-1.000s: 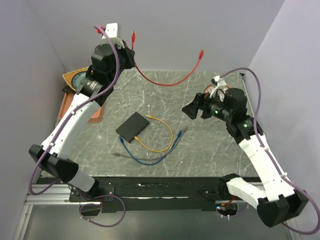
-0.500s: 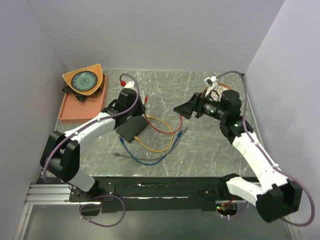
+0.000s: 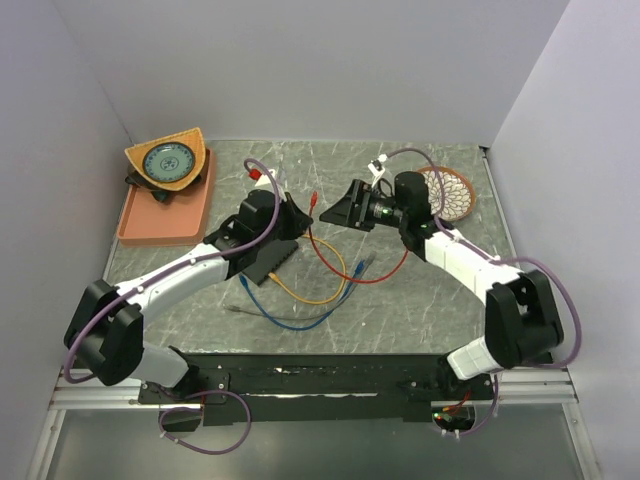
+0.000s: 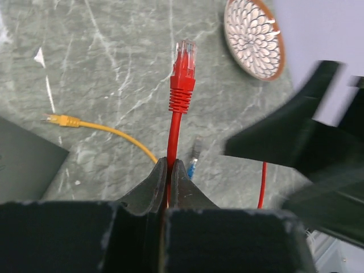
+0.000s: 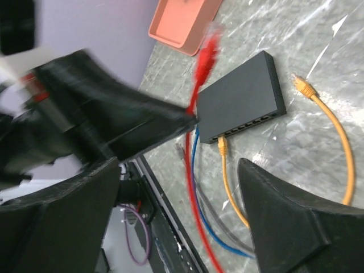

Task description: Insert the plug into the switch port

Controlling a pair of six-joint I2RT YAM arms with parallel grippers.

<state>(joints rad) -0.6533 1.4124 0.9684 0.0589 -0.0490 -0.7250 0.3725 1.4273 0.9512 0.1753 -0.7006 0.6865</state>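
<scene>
My left gripper (image 3: 296, 213) is shut on a red cable just behind its red plug (image 3: 316, 200). In the left wrist view the plug (image 4: 183, 62) sticks up above the closed jaws (image 4: 169, 165). The flat black switch (image 3: 262, 257) lies under my left arm. The right wrist view shows the switch (image 5: 242, 96) with its row of ports (image 5: 253, 124) on the near long side. A yellow plug (image 5: 223, 145) sits in one port. The red plug (image 5: 207, 54) hangs above the switch's far corner. My right gripper (image 3: 338, 213) is open and empty, close to the right of the plug.
An orange tray (image 3: 150, 225) with a fan-shaped holder stands at the back left. A woven coaster (image 3: 452, 192) lies at the back right. Yellow (image 3: 318, 298), blue (image 3: 300, 322) and grey cables lie loose in front of the switch. The red cable (image 3: 378, 279) loops rightwards.
My left arm came down from high at the back with the red cable to just over the switch. My right arm swung left, close to the held plug.
</scene>
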